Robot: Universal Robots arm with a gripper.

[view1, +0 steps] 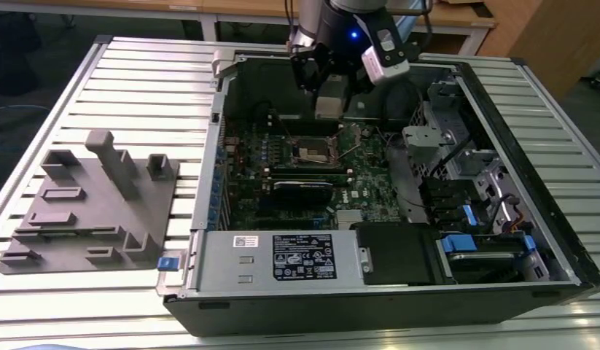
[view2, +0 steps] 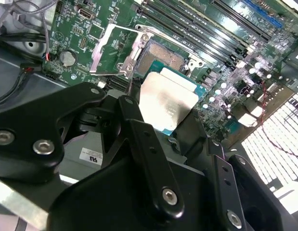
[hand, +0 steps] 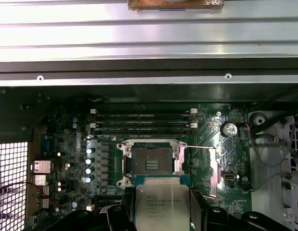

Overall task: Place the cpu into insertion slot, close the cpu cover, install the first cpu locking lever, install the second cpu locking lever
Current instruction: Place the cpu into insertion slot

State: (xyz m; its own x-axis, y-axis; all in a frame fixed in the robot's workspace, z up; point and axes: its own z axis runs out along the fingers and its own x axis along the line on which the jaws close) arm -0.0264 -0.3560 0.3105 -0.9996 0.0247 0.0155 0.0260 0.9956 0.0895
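My gripper (view1: pixel 327 100) hangs over the far end of the open computer case, shut on the cpu (view1: pixel 327 106), a pale silver square chip. In both wrist views the cpu (view2: pixel 167 102) (hand: pixel 161 201) sits between the black fingers (view2: pixel 134 120), held a little above the green motherboard (hand: pixel 67 159) and just short of the insertion slot (hand: pixel 152 161). The insertion slot (view2: pixel 164 57) (view1: pixel 313 152) lies uncovered, its dark centre showing. The cpu cover (view2: pixel 112 48) (hand: pixel 205 169), a thin silvery frame, stands swung open beside the slot.
The case walls (view1: pixel 204 168) ring the board. A labelled silver box (view1: pixel 280 257) fills the near end, and drive bays and cables (view1: pixel 465 182) line the exterior view's right. A black card (view1: pixel 302 191) lies below the slot. A grey fixture (view1: pixel 86 211) rests on the slatted table.
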